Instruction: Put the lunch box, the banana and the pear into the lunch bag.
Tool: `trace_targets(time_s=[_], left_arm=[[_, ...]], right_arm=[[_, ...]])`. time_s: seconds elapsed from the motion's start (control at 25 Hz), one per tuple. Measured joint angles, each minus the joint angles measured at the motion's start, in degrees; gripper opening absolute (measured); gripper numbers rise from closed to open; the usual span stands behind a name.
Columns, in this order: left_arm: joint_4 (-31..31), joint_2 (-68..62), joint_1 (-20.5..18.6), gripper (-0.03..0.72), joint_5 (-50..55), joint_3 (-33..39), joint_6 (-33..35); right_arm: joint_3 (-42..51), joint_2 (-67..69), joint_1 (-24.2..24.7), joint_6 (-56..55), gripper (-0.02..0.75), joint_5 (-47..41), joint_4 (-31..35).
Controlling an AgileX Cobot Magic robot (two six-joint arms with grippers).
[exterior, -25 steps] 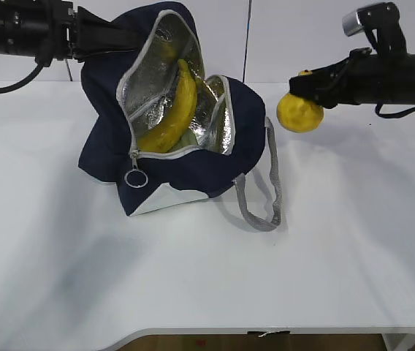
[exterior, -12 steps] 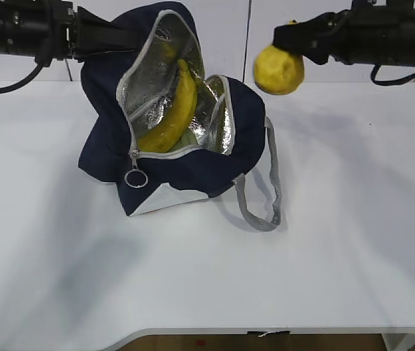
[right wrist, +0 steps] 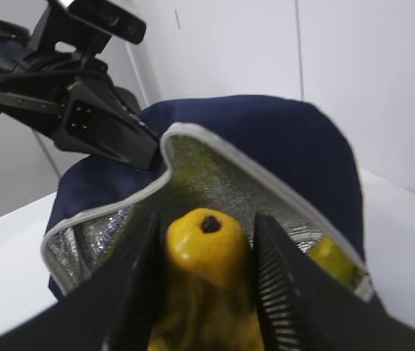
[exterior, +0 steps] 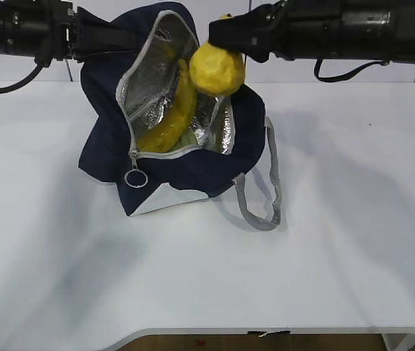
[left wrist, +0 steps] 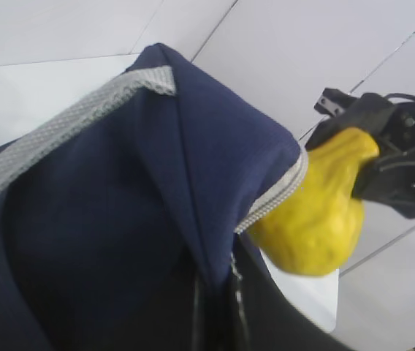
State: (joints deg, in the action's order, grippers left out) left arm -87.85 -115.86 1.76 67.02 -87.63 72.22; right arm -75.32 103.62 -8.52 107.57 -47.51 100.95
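The navy lunch bag [exterior: 185,164] stands open on the table, its silver lining showing. The banana [exterior: 171,121] leans inside it, over a pale green bit of the lunch box [exterior: 188,137]. My right gripper [exterior: 229,35] is shut on the neck of the yellow pear [exterior: 217,69] and holds it over the bag's mouth. In the right wrist view the pear [right wrist: 204,248] sits between the fingers [right wrist: 280,285], above the foil lining [right wrist: 215,183]. My left gripper [exterior: 112,36] is shut on the bag's raised flap [left wrist: 120,219] and holds it up. The pear [left wrist: 317,219] hangs just past the flap's edge.
The bag's grey webbing handle [exterior: 269,197] lies looped on the white table [exterior: 339,256] to the right of the bag. The metal ring pull [exterior: 136,178] hangs at the front. A white wall stands close behind the bag.
My right gripper has carried the pear up and leftward, from beside the bag's right side to above its open mouth. The left gripper and the bag have not moved.
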Motion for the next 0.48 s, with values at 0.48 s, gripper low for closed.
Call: trace_targets(time_s=[0.48], left_arm=[[0.0,0.0,0.0,-0.001,0.0,0.0,0.0]], right_arm=[[0.0,7.8,-4.2,-0.1,0.302,0.8,-0.4]])
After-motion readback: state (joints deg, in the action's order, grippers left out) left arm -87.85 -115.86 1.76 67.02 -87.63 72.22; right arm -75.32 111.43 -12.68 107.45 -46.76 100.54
